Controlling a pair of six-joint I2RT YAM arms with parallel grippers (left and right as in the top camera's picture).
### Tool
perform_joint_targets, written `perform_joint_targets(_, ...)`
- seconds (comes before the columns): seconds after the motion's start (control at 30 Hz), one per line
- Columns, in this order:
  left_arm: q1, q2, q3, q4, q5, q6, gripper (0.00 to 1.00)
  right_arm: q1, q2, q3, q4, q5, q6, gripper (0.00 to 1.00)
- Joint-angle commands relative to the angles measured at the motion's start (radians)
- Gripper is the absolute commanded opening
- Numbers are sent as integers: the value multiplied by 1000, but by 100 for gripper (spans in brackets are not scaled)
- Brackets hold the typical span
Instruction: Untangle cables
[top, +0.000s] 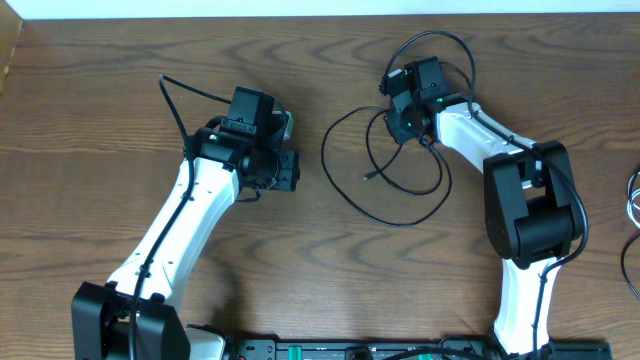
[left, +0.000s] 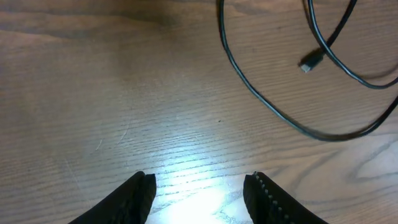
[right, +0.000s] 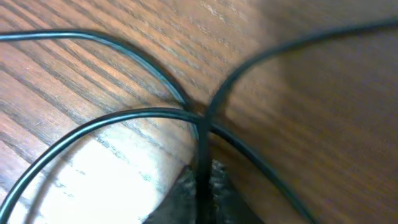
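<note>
A long thin black cable (top: 385, 205) lies in loops on the wooden table, right of centre, with a small plug end (top: 369, 178) inside the loop. My right gripper (top: 405, 128) is shut on the black cable (right: 149, 114) at the loops' top; in the right wrist view several strands cross just ahead of the fingertips (right: 203, 186). My left gripper (top: 290, 170) is open and empty, left of the loops; its view shows the cable (left: 267, 106) and plug (left: 309, 62) ahead of the fingers (left: 200, 193). A white cable (top: 634, 195) lies at the right edge, apart from the black one.
Thicker black arm cables run along both arms (top: 185, 125). The table's far edge meets a white wall (top: 300, 8). A black rail (top: 380, 350) runs along the near edge.
</note>
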Motion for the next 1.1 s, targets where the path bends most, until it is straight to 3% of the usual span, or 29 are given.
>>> perform_joint_targets(0.0, 3, -20, -5, -1, -9, -8, 51, 3, 40, -48, -49, 31, 63, 1)
perform_joint_targets(0.27, 3, -20, -5, 0, -10, -8, 51, 3, 4, -47, -118, 32, 92, 1)
perform_joint_targets(0.73, 3, -20, -5, -1, -10, -8, 51, -36, -270, -47, -187, 28, 301, 1)
perform_joint_targets(0.93, 3, -20, -5, 3, -10, -8, 51, -21, -253, -47, -195, 18, 201, 1)
perform_joint_targets(1.07, 3, -20, -5, 3, -9, -8, 51, 0, -204, -48, -167, -87, 78, 1)
